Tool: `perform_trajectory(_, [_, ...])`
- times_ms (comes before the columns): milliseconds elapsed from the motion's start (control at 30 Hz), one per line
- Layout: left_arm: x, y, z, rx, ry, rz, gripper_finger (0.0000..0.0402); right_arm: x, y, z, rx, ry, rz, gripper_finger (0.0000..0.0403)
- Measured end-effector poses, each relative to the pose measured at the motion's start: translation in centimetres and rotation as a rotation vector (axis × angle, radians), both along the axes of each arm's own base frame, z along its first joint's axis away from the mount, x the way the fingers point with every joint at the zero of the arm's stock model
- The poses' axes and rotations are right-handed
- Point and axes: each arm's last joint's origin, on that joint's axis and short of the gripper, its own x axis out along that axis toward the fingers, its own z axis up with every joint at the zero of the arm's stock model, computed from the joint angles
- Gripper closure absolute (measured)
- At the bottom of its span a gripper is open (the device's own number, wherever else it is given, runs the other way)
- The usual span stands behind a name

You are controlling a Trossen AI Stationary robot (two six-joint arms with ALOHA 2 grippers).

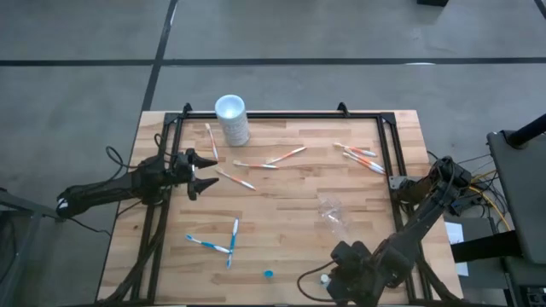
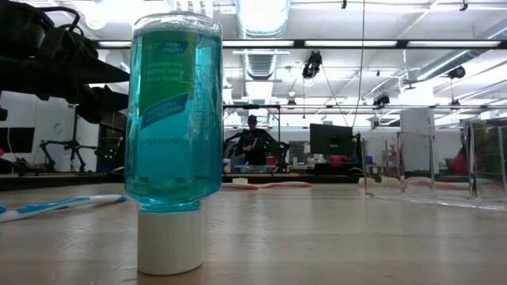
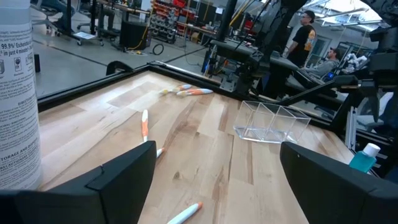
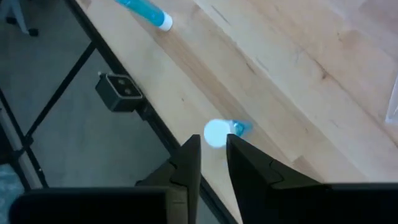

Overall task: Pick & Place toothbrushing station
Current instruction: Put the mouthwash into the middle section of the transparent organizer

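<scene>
The clear plastic cup [image 1: 331,211] lies on the wooden table right of centre, also seen in the left wrist view [image 3: 271,122]. Orange-and-white toothbrushes [image 1: 284,157] lie scattered toward the far side. Blue-and-white toothbrushes [image 1: 223,243] lie nearer the front. A blue mouthwash bottle [image 2: 173,119] stands upside down on its white cap [image 2: 169,241] at the near edge. My right gripper [image 4: 213,143] hovers just above the white cap of a second, upright blue bottle, fingers a little apart. My left gripper [image 1: 203,175] waits open at the table's left side.
A tall white canister [image 1: 231,119] stands at the far edge, close to my left gripper [image 3: 217,180]. A black frame rail [image 1: 281,115] runs around the tabletop. A small camera block [image 4: 118,89] sits off the near edge. People stand in the room beyond the table.
</scene>
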Motion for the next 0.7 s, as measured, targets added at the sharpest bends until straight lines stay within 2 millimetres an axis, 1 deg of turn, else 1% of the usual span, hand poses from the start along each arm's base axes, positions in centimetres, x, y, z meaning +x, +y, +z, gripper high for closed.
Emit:
perform_trajectory(233, [0.0, 0.0, 0.0, 0.0, 0.0, 0.0, 0.0053, -1.0, 0.8, 0.0, 0.016, 0.002, 0.013, 0.0268])
perform_trajectory(400, [0.0, 0.0, 0.0, 0.0, 0.0, 0.0, 0.0051, -0.8, 1.1, 0.2, 0.056, -0.019, -0.007, 0.0236])
perform_trajectory(500, [0.0, 0.0, 0.0, 0.0, 0.0, 0.0, 0.0052, -0.6, 1.2, 0.2, 0.086, -0.034, -0.04, 0.0228])
perform_trajectory(700, [0.0, 0.0, 0.0, 0.0, 0.0, 0.0, 0.0051, -0.2, 1.1, -0.3, 0.141, -0.04, -0.207, 0.0227])
